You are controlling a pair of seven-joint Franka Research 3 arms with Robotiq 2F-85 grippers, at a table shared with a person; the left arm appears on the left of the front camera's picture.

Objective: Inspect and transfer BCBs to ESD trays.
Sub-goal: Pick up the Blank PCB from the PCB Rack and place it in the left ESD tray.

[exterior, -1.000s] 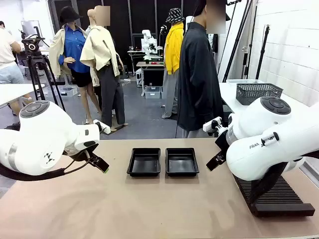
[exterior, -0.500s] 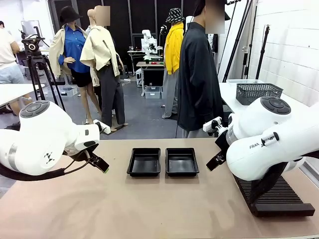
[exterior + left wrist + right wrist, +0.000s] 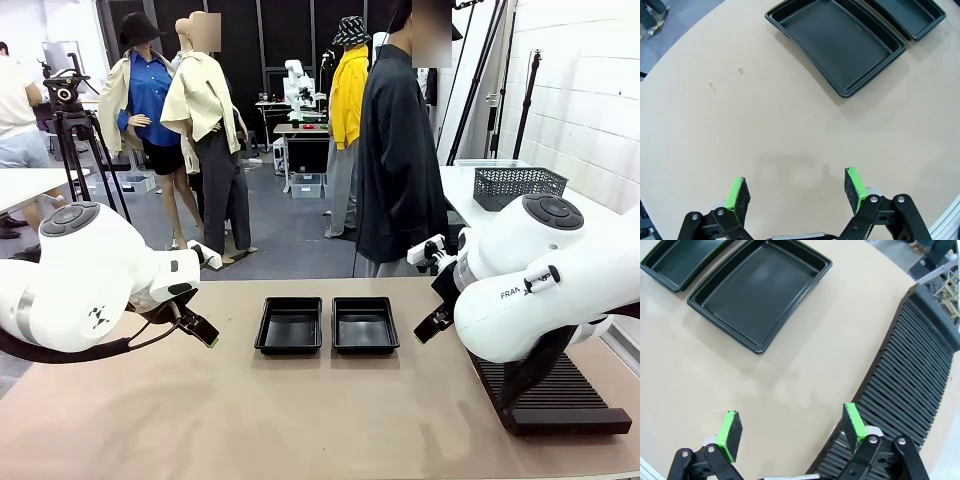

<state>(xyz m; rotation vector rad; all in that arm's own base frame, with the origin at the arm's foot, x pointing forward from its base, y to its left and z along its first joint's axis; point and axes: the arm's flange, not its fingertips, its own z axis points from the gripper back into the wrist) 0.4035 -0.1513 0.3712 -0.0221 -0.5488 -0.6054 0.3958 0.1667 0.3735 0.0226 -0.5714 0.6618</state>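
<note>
Nothing is transferred yet, I judge: the two trays [image 3: 290, 326] sit side by side, bare inside, at the middle of the table's [image 3: 300, 430] far edge. The left gripper [image 3: 796, 182] and right gripper [image 3: 790, 420] hover wide and hold nothing, so the whole transfer is left to do

The left arm [image 3: 80, 285] and right arm [image 3: 540, 290] were glossy white, bulbous and grey-capped. The right bore black lettering [image 3: 510, 293], the left a black cable [image 3: 60, 352]. The left gripper [image 3: 797, 187] and right gripper [image 3: 792, 432] were black, with green pads [image 3: 737, 192] and silver screws [image 3: 694, 216].
</note>
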